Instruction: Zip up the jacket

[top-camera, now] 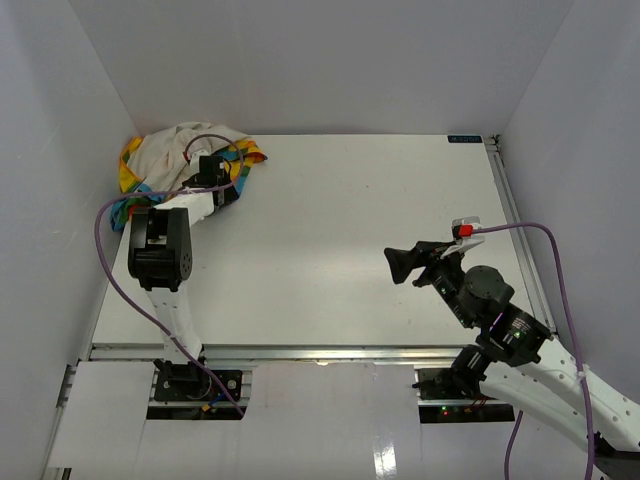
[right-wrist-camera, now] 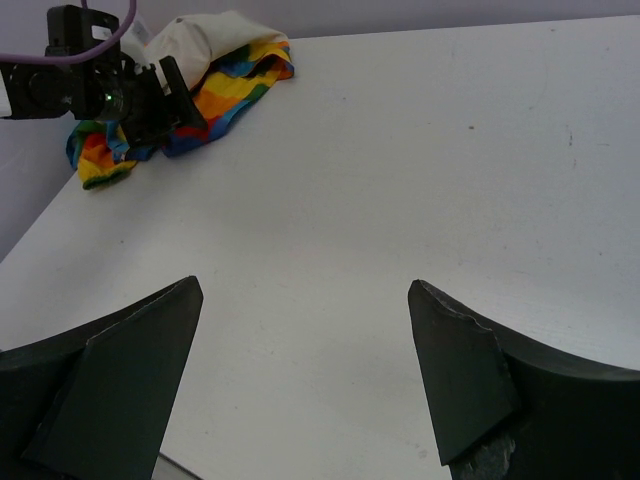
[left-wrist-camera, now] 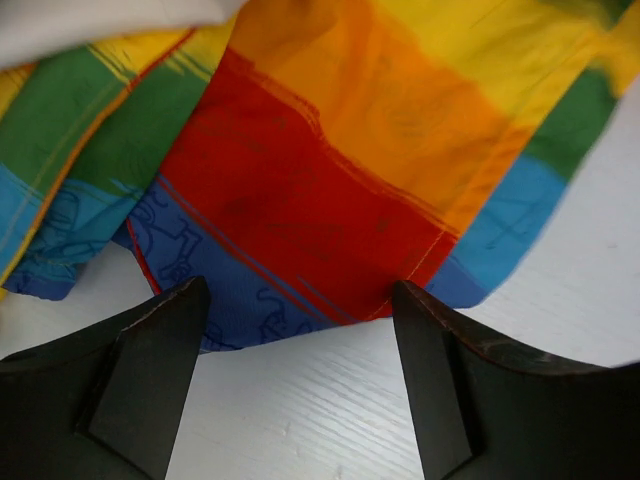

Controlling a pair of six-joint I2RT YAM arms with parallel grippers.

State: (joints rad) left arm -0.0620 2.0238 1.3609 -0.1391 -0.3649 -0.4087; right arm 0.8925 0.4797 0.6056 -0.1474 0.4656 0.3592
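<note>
The jacket (top-camera: 180,150) lies crumpled in the far left corner of the table, cream lining up, rainbow edges showing. In the left wrist view its red, orange, yellow, green and blue panels (left-wrist-camera: 330,170) fill the top, its hem between my fingertips. My left gripper (top-camera: 224,180) is open and empty at the jacket's near-right edge, its midpoint (left-wrist-camera: 298,300) over the jacket's hem. My right gripper (top-camera: 402,265) is open and empty over the table's right half, far from the jacket (right-wrist-camera: 215,75). The zipper is not visible.
The white table (top-camera: 350,220) sits between grey walls on three sides. A metal rail (top-camera: 515,220) runs along its right edge. The left arm's purple cable (top-camera: 105,225) loops beside the left wall. The left arm's camera head (right-wrist-camera: 95,90) shows in the right wrist view.
</note>
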